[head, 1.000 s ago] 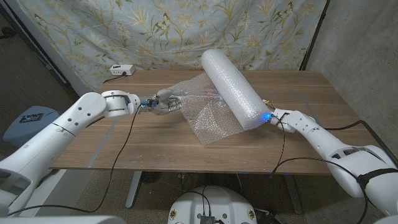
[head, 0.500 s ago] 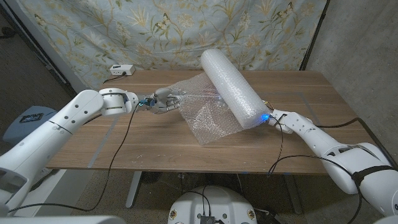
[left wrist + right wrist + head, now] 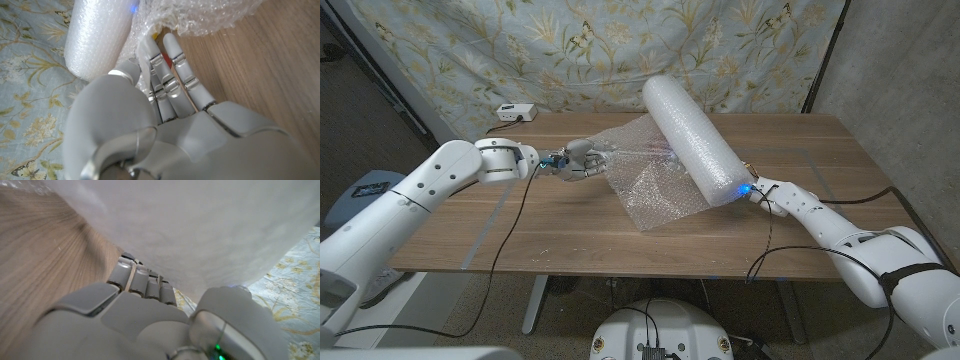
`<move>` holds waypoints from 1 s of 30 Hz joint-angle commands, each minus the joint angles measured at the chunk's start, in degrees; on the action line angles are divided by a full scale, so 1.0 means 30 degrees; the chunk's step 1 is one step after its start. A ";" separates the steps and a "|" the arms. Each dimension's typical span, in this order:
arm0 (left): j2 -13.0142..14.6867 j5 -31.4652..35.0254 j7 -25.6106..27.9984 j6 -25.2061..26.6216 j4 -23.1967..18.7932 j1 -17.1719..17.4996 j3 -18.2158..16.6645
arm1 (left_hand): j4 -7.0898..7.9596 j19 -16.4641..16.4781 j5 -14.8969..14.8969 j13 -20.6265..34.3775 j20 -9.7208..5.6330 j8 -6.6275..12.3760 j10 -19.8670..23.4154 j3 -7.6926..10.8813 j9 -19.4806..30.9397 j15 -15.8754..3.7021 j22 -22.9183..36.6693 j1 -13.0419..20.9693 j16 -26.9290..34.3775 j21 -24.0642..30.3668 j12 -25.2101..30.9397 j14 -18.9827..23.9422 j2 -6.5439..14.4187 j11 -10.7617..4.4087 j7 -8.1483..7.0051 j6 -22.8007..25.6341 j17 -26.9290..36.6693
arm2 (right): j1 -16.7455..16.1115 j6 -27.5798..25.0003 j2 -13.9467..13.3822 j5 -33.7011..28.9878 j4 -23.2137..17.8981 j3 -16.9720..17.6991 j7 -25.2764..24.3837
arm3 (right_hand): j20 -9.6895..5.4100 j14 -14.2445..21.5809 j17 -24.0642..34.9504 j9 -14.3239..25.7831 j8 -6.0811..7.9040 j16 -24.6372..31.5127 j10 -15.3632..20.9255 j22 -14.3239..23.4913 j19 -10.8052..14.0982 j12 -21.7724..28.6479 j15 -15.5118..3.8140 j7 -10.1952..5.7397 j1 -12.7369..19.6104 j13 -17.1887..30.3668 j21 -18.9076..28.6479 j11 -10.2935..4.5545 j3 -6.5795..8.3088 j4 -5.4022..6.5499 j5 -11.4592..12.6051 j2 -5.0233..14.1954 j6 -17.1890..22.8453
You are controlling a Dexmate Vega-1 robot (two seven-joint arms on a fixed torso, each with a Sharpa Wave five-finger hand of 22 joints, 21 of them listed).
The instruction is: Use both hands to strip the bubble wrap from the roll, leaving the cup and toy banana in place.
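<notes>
- Risk: the loose sheet [image 3: 655, 190] could tear or slip from the left hand [image 3: 578, 161] if the pull outruns the roll's turning; a cup or toy banana, not discernible here, could be dragged along.
- Roll [image 3: 695, 140]: lies slanted from the table's [image 3: 520, 230] far edge toward its right edge, near end at the right hand [image 3: 767, 193].
- Left hand: fingers [image 3: 172, 75] closed on the sheet's edge, left of the roll.
- Right hand: reaching under the roll's near end; whether it grips, cannot tell.
</notes>
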 commanded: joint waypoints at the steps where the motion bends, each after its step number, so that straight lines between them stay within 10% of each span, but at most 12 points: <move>1: 0.0335 -0.0075 0.0104 0.0180 -0.0128 -0.0132 -0.0087 | 0.0028 -0.0085 0.0139 0.0052 -0.0044 0.0024 0.0648 0.0085 0.0080 0.0063 -0.0023 0.0085 -0.0099 0.0121 -0.0013 0.0185 -0.0197 -0.0497 0.0042 0.0170 0.0040 | 0.0203 0.0687 0.0386 -0.0246 0.0793 0.0180 0.0638 | 0.0048 -0.0196 0.0005 0.0004 0.0028 0.0044 -0.0149 0.0051 -0.0102 -0.0058 0.0008 0.0156 -0.0191 0.0095 -0.0084 -0.0001 -0.0043 -0.0074 0.0091 -0.0047 -0.0022; 30: 0.0765 -0.0311 0.0260 0.0365 -0.0383 -0.0238 -0.0168 | 0.0031 -0.0241 0.0140 0.0107 -0.0037 -0.0066 0.0711 0.0114 0.0136 0.0078 -0.0054 0.0048 -0.0153 0.0384 -0.0153 0.0162 -0.0186 -0.0474 0.0053 0.0177 0.0120 | 0.1002 0.1241 0.0926 -0.1112 0.2737 0.0585 0.1602 | 0.0198 -0.0606 -0.0115 -0.0185 0.0047 0.0117 -0.0347 0.0065 -0.0251 -0.0370 0.0136 -0.0030 -0.0377 0.0165 -0.0279 -0.0009 0.0001 -0.0145 0.0221 -0.0063 -0.0124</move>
